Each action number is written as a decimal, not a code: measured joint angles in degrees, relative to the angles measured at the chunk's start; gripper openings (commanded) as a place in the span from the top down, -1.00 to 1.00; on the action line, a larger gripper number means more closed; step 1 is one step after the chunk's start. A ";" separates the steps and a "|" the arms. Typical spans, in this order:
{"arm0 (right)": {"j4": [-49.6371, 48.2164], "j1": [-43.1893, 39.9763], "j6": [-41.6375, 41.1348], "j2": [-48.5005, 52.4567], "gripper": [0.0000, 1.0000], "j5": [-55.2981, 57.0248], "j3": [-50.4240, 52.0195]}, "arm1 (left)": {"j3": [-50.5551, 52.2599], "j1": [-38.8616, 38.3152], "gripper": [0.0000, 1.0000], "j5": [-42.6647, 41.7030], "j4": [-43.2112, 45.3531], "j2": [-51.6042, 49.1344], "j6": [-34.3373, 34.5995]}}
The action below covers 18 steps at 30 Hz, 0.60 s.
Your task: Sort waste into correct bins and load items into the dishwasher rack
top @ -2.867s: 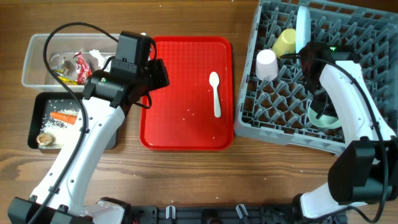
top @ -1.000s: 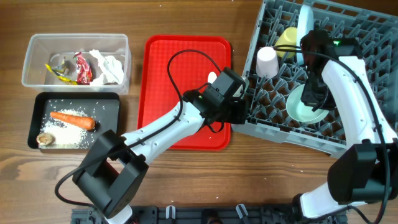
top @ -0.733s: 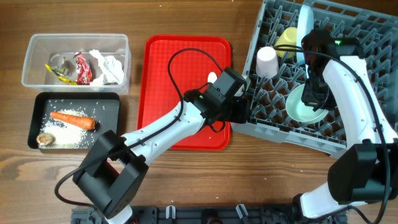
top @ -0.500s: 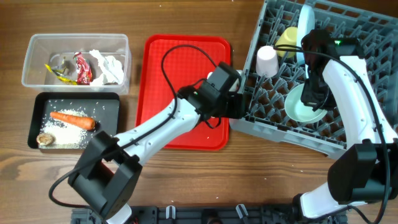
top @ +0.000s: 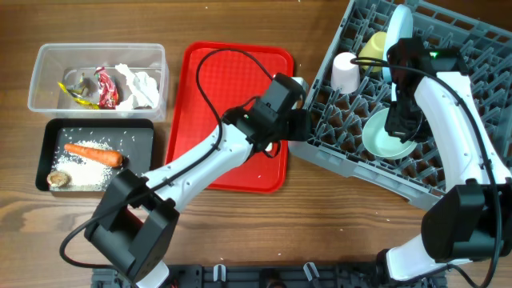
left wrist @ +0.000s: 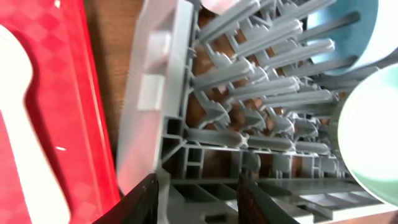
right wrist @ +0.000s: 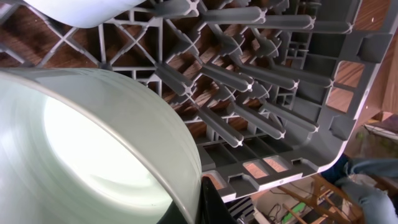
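– Dishwasher rack (top: 360,156). Position?
– Grey crate with upright pegs, on the right side of the table (top: 240,232), lying askew. Its near left corner sits at the right edge of the red tray (top: 216,96).

– Contents?
– One yellow cup (top: 370,48) and one white cup (top: 346,72) toward the far left corner. One pale blue dish (top: 398,28) standing on edge at the far side. One pale green bowl (top: 382,140) among the pegs near the middle.

– State of the left gripper (left wrist: 198,196)?
– At the rack's near left corner, with its arm stretched across the red tray. The fingers stand apart, one on each side of a piece of the rack's rim. Whether they touch the rim cannot be told.

– And the right gripper (top: 398,120)?
– Above the rack, clamped on the rim of the pale green bowl.

– Items outside the rack?
– One white spoon (left wrist: 31,143), flat on the red tray near its right edge. It shows in the left wrist view. From overhead the arm covers most of it.

– Bins?
– One clear tub (top: 48,88) at the far left, holding a red wrapper (top: 106,86), a yellow wrapper (top: 72,92) and white tissue (top: 140,84).
– One black tray (top: 52,132) just in front of the tub, holding a carrot (top: 94,154), rice (top: 80,166) and a brown lump (top: 58,179).
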State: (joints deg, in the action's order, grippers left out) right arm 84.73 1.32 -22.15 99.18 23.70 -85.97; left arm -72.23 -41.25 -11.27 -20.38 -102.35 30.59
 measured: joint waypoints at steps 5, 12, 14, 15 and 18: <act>0.00 0.00 0.44 0.00 0.91 -0.15 0.00 | -0.37 0.17 0.17 1.07 0.02 0.11 -1.22; 0.00 0.00 0.46 0.00 0.91 -0.17 0.00 | -1.31 0.07 0.18 5.77 -0.55 -0.94 -3.54; 0.00 0.00 0.61 0.00 0.92 -0.17 0.00 | -1.33 -0.07 0.19 6.27 -0.66 -3.34 -3.72; 0.00 0.00 0.61 0.00 0.92 -0.17 0.00 | -1.33 -0.22 0.24 6.40 -1.05 -4.72 -3.76; 0.00 0.00 0.63 0.00 0.91 -0.17 0.00 | -1.42 -0.31 0.52 6.54 -0.81 -6.25 -3.72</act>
State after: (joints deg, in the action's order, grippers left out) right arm 84.73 1.32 -21.52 99.18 23.53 -85.97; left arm -73.65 -41.56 -4.73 -21.19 -108.60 26.87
